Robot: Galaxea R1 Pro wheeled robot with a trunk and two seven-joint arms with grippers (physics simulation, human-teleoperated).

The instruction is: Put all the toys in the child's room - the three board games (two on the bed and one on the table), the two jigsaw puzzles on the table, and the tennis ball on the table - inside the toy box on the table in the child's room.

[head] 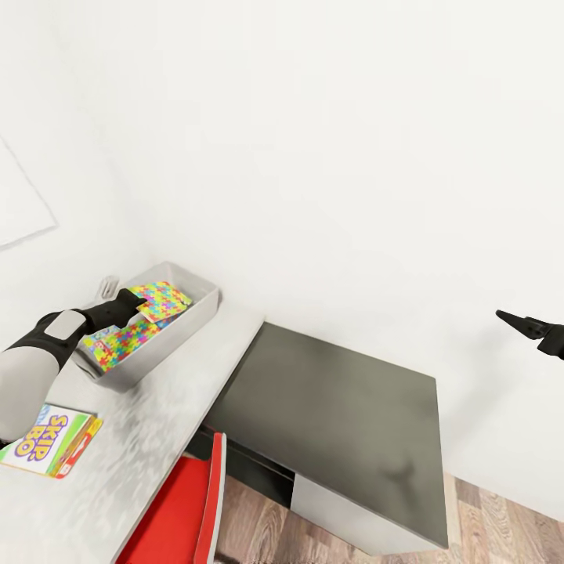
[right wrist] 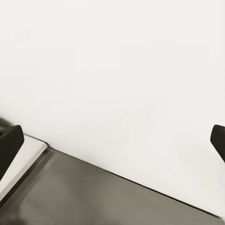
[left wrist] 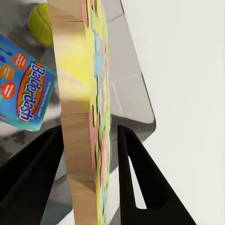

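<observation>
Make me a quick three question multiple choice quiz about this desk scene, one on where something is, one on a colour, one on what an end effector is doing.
1. Where does the Skip-Bo box lie?
A. inside the grey tray
B. on the pale desk top, outside the tray
C. on the dark corner section

2. What colour is the chair beside the desk?
A. red
B. blue
C. yellow

3. What is the left end effector doing?
A. hanging open with nothing in it
B. gripping the ball
C. gripping a puzzle square by its edge

Answers:
1 B: the box rests on the desk top, near the tray but outside it.
2 A: its seat and back are red.
3 C: the puzzle square stands between both fingers, over the tray.
</observation>
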